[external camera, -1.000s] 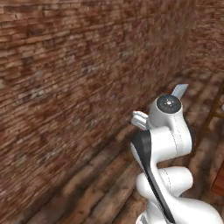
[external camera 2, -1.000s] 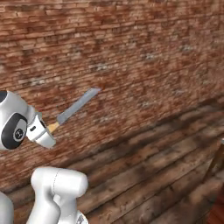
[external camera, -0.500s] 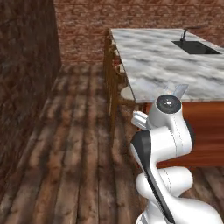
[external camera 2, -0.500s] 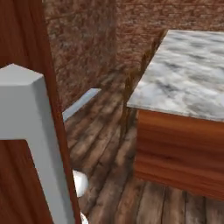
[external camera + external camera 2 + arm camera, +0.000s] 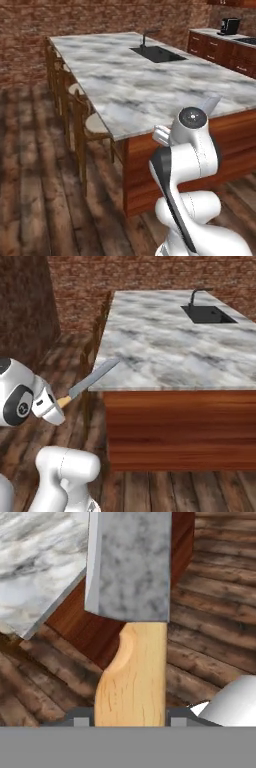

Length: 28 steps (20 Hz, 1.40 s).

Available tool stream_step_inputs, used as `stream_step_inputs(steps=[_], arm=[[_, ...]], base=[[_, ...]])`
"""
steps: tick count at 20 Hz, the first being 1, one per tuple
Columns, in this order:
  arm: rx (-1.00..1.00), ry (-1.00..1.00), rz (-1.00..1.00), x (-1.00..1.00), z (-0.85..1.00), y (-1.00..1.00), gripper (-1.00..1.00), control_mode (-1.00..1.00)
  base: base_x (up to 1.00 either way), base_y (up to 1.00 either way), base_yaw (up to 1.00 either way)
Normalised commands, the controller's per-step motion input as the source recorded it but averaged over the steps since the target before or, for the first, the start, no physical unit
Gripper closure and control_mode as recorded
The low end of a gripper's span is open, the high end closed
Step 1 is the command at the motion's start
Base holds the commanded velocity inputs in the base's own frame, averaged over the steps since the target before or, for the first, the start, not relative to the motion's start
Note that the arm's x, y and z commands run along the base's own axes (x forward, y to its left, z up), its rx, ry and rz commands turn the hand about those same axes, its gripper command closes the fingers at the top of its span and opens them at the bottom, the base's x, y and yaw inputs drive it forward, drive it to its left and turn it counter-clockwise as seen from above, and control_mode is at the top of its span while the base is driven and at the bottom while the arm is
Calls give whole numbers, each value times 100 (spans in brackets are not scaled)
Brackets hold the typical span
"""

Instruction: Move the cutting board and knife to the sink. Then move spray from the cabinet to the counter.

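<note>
Item: gripper [image 5: 130,717]. Jaws clamped on the pale wooden handle of the knife [image 5: 131,607], one dark finger tip on each side of the handle in the hand view. Nothing else between them.

Item: knife [image 5: 89,381]. Held out from the jaws, grey blade pointing ahead and upward, tip over the near corner of the counter in the right base view. In the left base view only the blade's end [image 5: 210,106] rises behind the arm's top joint.

Item: counter [image 5: 165,341]. White-grey marble island top on reddish-brown wood, ahead of the jaws and beyond the blade; its near corner sits to the left of the blade in the hand view [image 5: 35,567]. In the left base view [image 5: 140,85] it runs away from the arm.

Item: sink [image 5: 158,53]. Dark rectangular basin set into the far end of the counter, well apart from the jaws, with a dark faucet [image 5: 146,36] at its rim. Contents cannot be told; nothing visible inside. Same basin at upper right in the right base view [image 5: 207,314].

Item: stools [image 5: 82,115]. Wooden, pale seats, tucked along the counter's left side, left of the jaws.

Item: floor [image 5: 35,190]. Dark wood planks below the jaws.
</note>
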Motion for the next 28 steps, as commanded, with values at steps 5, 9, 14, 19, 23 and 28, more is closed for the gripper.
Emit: stream_step_inputs(steps=[5, 9, 14, 19, 23, 28], arm=[[0, 0, 0, 0, 0, 0, 100, 100], [0, 0, 0, 0, 0, 0, 100, 100], [0, 0, 0, 0, 0, 0, 100, 100], [0, 0, 0, 0, 0, 0, 100, 100], [0, 0, 0, 0, 0, 0, 100, 100], [0, 0, 0, 0, 0, 0, 100, 100]], base=[[98, -97, -37], [62, -100, -44], [79, -100, -38], [95, -100, -35], [100, -100, -34], [100, -100, -30]])
